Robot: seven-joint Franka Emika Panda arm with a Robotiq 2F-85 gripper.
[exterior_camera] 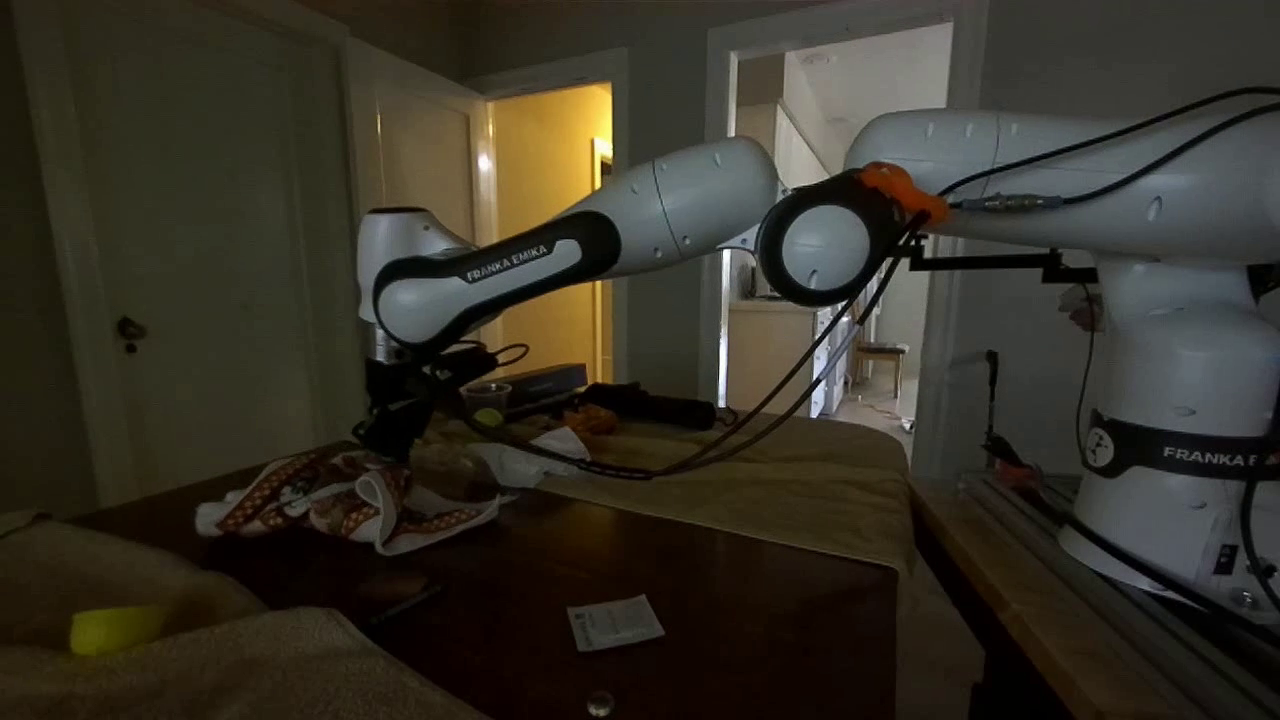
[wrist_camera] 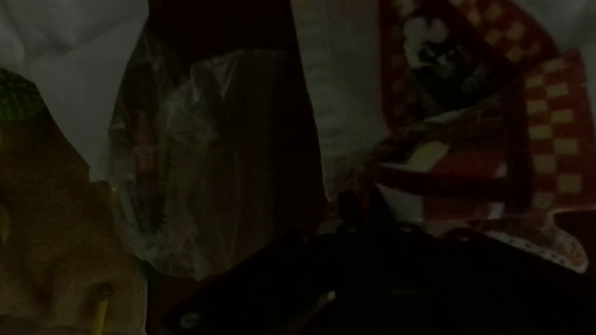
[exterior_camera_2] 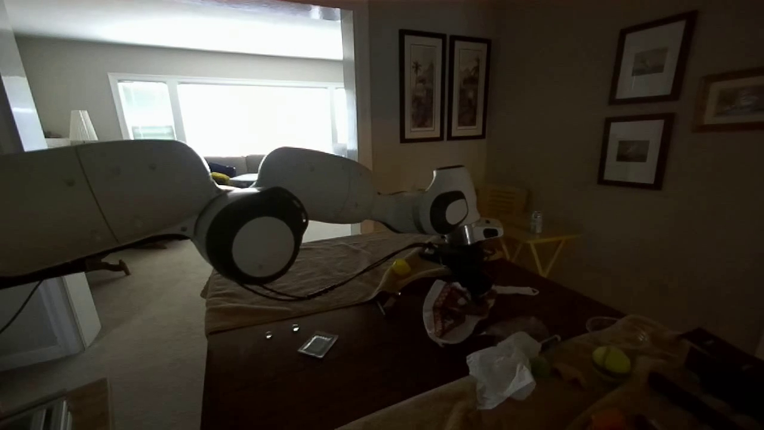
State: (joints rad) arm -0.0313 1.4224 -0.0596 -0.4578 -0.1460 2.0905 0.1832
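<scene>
Pinching a crumpled cloth point(wrist_camera: 451, 135) with the gripper point(wrist_camera: 362, 200), right of a clear bag point(wrist_camera: 195, 163) in the wrist view. Likely done grabbing; not yet lifted off the table point(exterior_camera: 745, 590).

Shadow hides most of my claw point(wrist_camera: 362, 201) in the wrist view, whose edges crop the patterned cloth point(wrist_camera: 551, 149). I cannot tell what the clear bag point(wrist_camera: 205, 139) holds (something reddish point(wrist_camera: 146, 160) shows), and the print on the white packet point(exterior_camera: 616, 622) is too small to read.
</scene>
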